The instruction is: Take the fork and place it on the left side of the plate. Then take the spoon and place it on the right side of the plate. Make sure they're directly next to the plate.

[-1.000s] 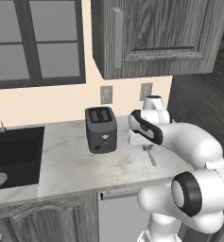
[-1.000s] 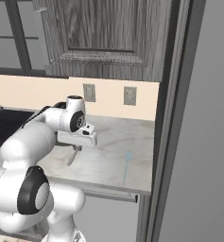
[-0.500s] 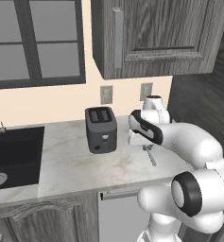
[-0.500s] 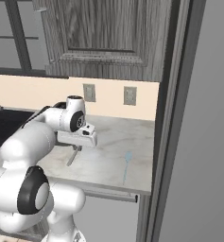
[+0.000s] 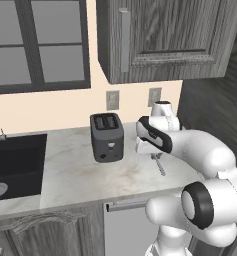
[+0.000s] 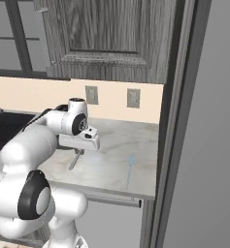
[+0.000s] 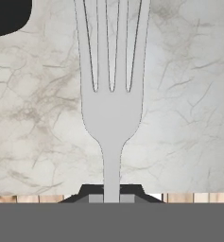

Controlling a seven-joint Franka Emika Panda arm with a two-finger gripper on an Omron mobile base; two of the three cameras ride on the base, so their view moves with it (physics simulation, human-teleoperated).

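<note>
The gripper (image 7: 111, 193) is clamped on the fork (image 7: 111, 113) at the neck of its handle, tines pointing to 12 o'clock in the hand view. Nothing has changed over the last second: arm and fork sit as before, well above the counter (image 5: 75, 170). Left to right in the left base view: sink (image 5: 12, 162), toaster (image 5: 107, 137), fork. Judging by this pause, carrying to the plate has yet to begin.

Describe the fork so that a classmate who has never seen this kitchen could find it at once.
Start at the marble counter and its dark toaster. Just right of the toaster, the white arm's gripper is shut on the fork, held by its handle with the tines pointing away. It is slim, silver-grey and four-tined, unlike the pale blue utensil lying flat further right.
</note>
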